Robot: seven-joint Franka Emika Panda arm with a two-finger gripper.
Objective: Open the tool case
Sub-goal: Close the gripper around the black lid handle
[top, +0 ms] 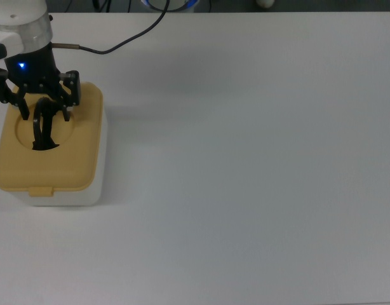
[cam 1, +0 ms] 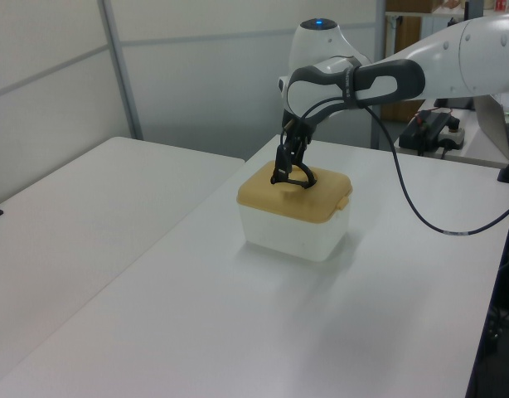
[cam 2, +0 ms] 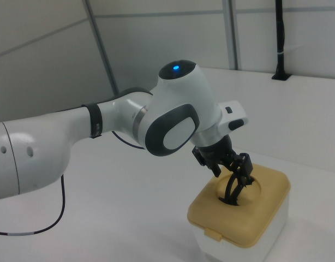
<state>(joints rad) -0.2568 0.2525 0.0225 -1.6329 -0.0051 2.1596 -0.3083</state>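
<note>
You have a plain white table (top: pixel 258 178); the tool case (top: pixel 49 149) sits on it directly beneath the gripper (top: pixel 42 114).

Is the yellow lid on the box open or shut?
Shut. The lid sits flat on the tool case, front latch down.

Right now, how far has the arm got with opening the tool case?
Done: the gripper is down at the lid's round recess, open, its fingers straddling the upright black handle. In hand: closing on that handle; no grasp shows. Left: gripping it and lifting, since the tan lid sits flat on the tool case and the front latch looks down.
</note>
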